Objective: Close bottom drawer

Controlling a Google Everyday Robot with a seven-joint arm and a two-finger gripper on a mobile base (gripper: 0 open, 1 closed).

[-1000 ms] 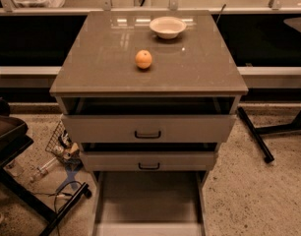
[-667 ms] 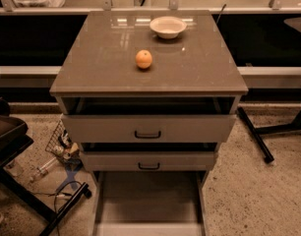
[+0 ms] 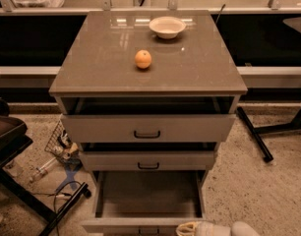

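Though its spread cannot be told, the gripper (image 3: pixel 217 228) has the bottom drawer (image 3: pixel 122 224) just to its left. Closing likely means pushing straight ahead.

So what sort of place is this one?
Probably a lab or office test area: a three-drawer cabinet on a speckled floor, with desk legs and floor clutter around. The gripper sits by the bottom drawer front.
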